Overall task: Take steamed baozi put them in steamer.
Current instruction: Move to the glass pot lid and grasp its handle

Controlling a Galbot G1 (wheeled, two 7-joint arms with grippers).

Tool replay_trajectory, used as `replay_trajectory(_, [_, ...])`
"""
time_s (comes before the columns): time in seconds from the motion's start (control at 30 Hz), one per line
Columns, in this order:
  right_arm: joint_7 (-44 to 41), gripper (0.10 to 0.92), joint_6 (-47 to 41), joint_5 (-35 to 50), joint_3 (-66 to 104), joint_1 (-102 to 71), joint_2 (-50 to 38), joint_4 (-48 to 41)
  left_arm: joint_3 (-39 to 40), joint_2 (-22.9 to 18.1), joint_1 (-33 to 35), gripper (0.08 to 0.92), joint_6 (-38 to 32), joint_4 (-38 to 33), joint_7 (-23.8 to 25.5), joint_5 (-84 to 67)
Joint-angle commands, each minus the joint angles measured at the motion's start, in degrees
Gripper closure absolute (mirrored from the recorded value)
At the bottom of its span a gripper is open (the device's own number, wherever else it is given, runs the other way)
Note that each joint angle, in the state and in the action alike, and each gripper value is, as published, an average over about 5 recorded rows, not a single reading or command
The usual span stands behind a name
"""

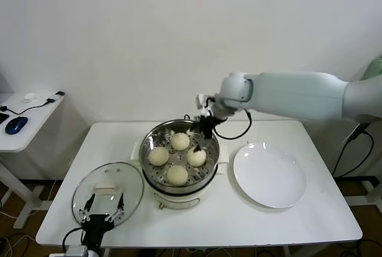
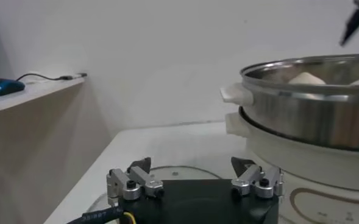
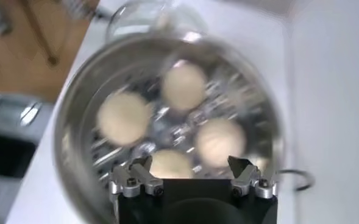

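- The steamer [image 1: 179, 182] stands at the middle of the white table [image 1: 298, 221] and serves as the reference for every position below.
- Steamed baozi: all four lie on the perforated tray inside the steamer, none touching another. One [image 1: 181, 141] sits toward the wall side, one [image 1: 159, 156] toward the glass lid side, one [image 1: 196, 157] toward the plate side, and one [image 1: 176, 175] toward the front edge of the table.
- Right gripper [image 1: 206, 127]: positioned above the steamer's rear rim, on the plate side, its arm reaching in from beyond the plate. The claw stands wide and holds nothing. In the right wrist view the fingers [image 3: 246, 176] are spread above the four buns, clear of them.
- Left gripper [image 1: 102, 208]: parked low at the front table edge, on the lid side of the steamer, over the near part of the lid. The claw stands wide and holds nothing.
- Glass lid [image 1: 110, 179]: flat on the table just beside the steamer.
- White plate [image 1: 270, 175]: on the opposite side of the steamer, near it, apart from its base.
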Motion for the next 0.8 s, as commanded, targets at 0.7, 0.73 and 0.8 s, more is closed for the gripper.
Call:
replay_trajectory(0.7, [34.97, 0.203, 7.48, -20.69, 114.90, -103.91, -25.84, 17.38, -0.76, 1.31, -2.60, 0.177, -1.34, -2.12, 3.18, 0.29])
replay_trajectory(0.73, [34.43, 0.203, 8.76, -21.31, 117.47, -107.27, -24.16, 17.57, -0.82, 1.38, -2.79, 0.177, -1.91, -2.02, 3.60, 0.33])
replay_trajectory(0.8, [33.31, 0.202, 12.06, -23.15, 121.31, -112.82, -20.25, 17.55, -1.12, 1.57, -3.21, 0.177, -3.53, -1.60, 4.42, 1.00])
